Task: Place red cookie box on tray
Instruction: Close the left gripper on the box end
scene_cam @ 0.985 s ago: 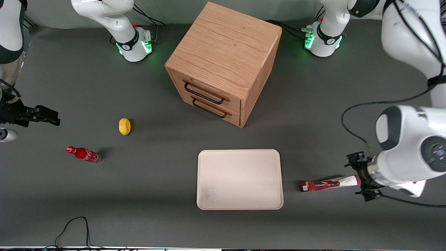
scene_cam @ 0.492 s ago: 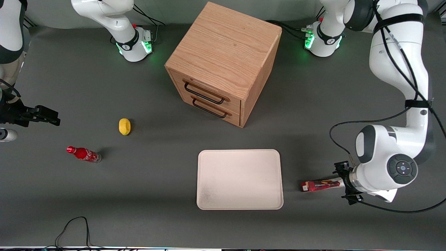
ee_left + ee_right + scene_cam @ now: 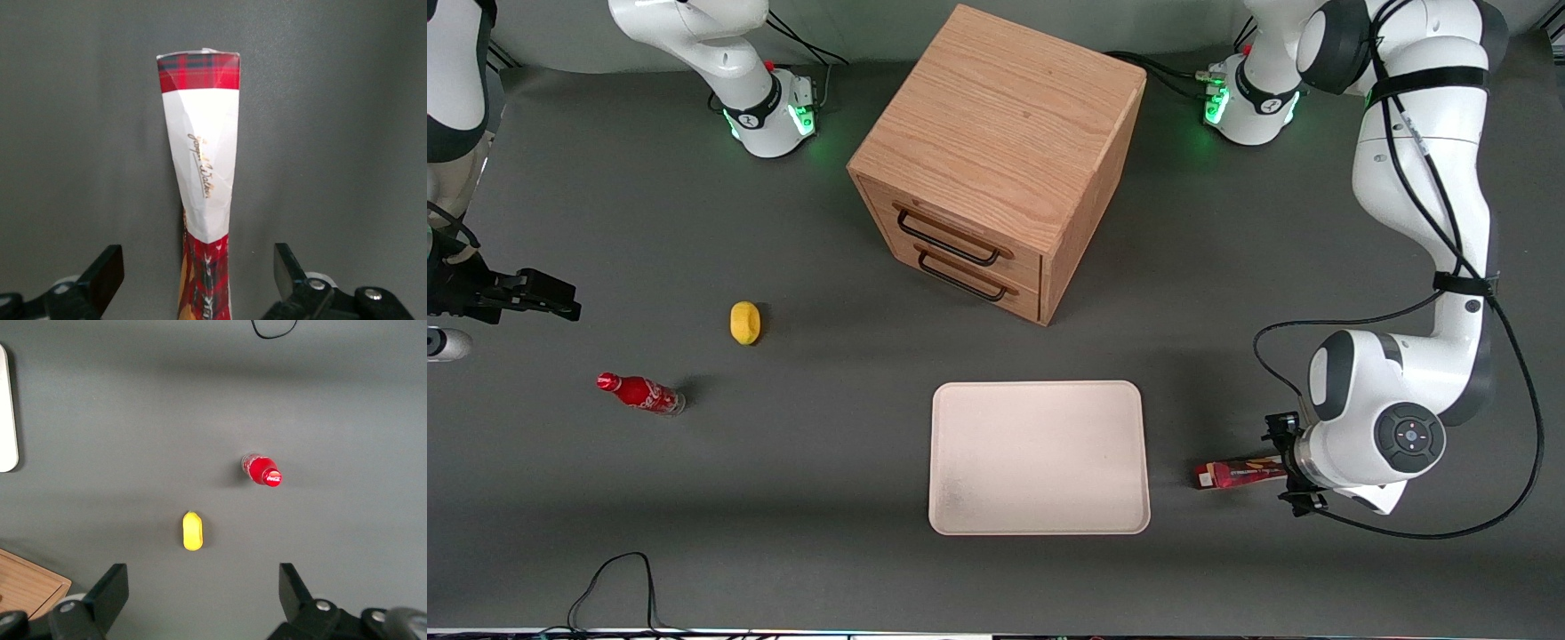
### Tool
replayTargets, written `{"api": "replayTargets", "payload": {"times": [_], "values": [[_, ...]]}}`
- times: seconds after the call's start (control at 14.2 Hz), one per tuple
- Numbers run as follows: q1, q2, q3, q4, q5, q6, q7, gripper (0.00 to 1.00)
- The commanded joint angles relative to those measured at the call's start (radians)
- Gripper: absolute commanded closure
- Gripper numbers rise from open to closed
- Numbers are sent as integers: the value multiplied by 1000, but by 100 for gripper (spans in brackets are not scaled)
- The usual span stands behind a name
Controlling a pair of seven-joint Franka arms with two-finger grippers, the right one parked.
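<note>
One big dark grey table (image 3: 694, 498) fills pretty much everything in the front view, matte mat all over. You can't really see any of the room past it.

Compared with a second ago, the left arm (image 3: 1405, 418) has come straight down over the box, so less of the box's white end is showing now. The gripper (image 3: 197, 261) hangs low over that end. The jaws are spread wide, one finger on each side of the box, and neither is touching it. The box itself hasn't budged.

The rest, going by the front view with the tray as the clock centre:
- wooden cabinet (image 3: 996, 151) at 12 o'clock, two drawers, both closed
- tray (image 3: 1039, 386) lying flat
- red box (image 3: 1238, 473) at 3 o'clock, down on the table and not on the tray, with a strip of grey mat between them. Its long axis points at the tray and its red end is the nearer one.
- cola bottle (image 3: 640, 393) at 9 o'clock, well off toward the parked arm's end
- small yellow lemon-looking thing (image 3: 744, 322) at about 10 o'clock, near the bottle
</note>
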Motion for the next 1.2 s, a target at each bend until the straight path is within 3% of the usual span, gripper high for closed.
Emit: {"api": "replayTargets", "payload": {"times": [0.0, 0.07, 0.14, 0.21, 0.77, 1.13], "values": [[-7, -8, 6, -29, 15, 40, 15, 22], [-5, -9, 6, -29, 14, 40, 15, 61], [-4, -11, 6, -29, 14, 39, 16, 89], [-1, -12, 6, -29, 14, 36, 16, 100], [-2, -37, 6, -3, 15, 20, 21, 100], [-1, -171, 6, 17, 18, -78, 47, 100]]}}
